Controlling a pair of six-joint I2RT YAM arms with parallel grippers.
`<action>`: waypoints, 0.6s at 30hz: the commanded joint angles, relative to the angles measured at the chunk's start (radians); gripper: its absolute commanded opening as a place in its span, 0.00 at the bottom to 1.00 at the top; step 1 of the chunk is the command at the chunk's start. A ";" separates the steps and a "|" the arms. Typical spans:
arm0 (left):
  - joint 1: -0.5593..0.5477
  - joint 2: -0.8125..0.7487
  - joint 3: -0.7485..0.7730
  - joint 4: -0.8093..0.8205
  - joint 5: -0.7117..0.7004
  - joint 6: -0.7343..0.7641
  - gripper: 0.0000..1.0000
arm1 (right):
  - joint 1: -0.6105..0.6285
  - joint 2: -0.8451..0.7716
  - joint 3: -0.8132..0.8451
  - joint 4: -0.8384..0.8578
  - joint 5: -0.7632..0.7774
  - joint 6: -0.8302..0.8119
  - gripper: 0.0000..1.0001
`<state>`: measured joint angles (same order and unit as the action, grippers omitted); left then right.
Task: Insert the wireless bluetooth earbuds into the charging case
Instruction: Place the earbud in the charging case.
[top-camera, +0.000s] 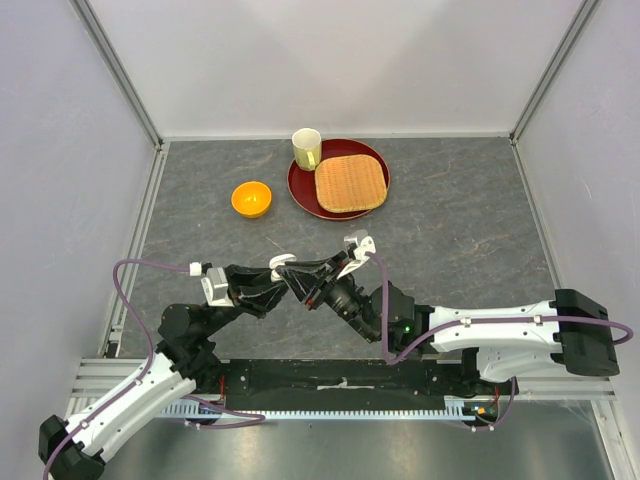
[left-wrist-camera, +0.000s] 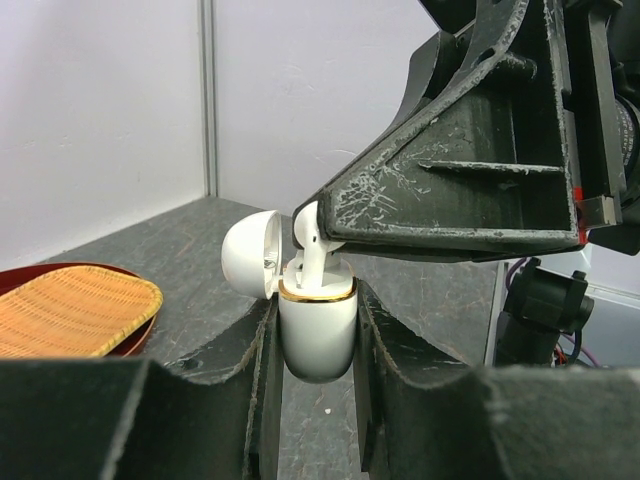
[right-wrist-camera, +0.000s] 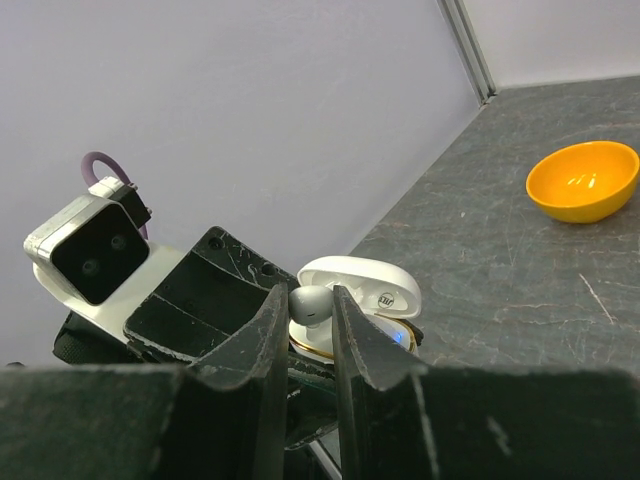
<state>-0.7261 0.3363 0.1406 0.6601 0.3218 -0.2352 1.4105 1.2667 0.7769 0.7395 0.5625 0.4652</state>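
Note:
My left gripper (left-wrist-camera: 316, 312) is shut on a white charging case (left-wrist-camera: 317, 340) with a gold rim and holds it upright above the table with its lid (left-wrist-camera: 248, 253) open. My right gripper (right-wrist-camera: 311, 300) is shut on a white earbud (right-wrist-camera: 311, 303), and its fingers (left-wrist-camera: 450, 195) come in from the right. The earbud's stem (left-wrist-camera: 313, 258) reaches down into the case's opening. The case lid (right-wrist-camera: 365, 285) also shows behind my right fingers. In the top view both grippers meet mid-table, left (top-camera: 280, 278) against right (top-camera: 303, 282). No other earbuds are in view.
An orange bowl (top-camera: 251, 198) sits at the back left and shows in the right wrist view (right-wrist-camera: 583, 180). A red plate (top-camera: 300, 185) holding a woven mat (top-camera: 350, 183) and a pale yellow cup (top-camera: 306, 148) stands at the back centre. White walls enclose the table.

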 joint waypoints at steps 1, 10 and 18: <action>0.002 -0.016 0.011 0.085 -0.047 -0.026 0.02 | 0.015 -0.012 0.024 -0.100 0.001 0.000 0.00; 0.002 -0.010 0.011 0.084 -0.032 -0.024 0.02 | 0.015 -0.003 0.068 -0.201 0.016 -0.002 0.06; 0.002 -0.026 0.013 0.062 -0.026 -0.015 0.02 | 0.015 0.000 0.093 -0.246 0.036 0.007 0.17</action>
<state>-0.7261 0.3325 0.1406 0.6483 0.3161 -0.2379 1.4147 1.2617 0.8425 0.5838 0.5846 0.4709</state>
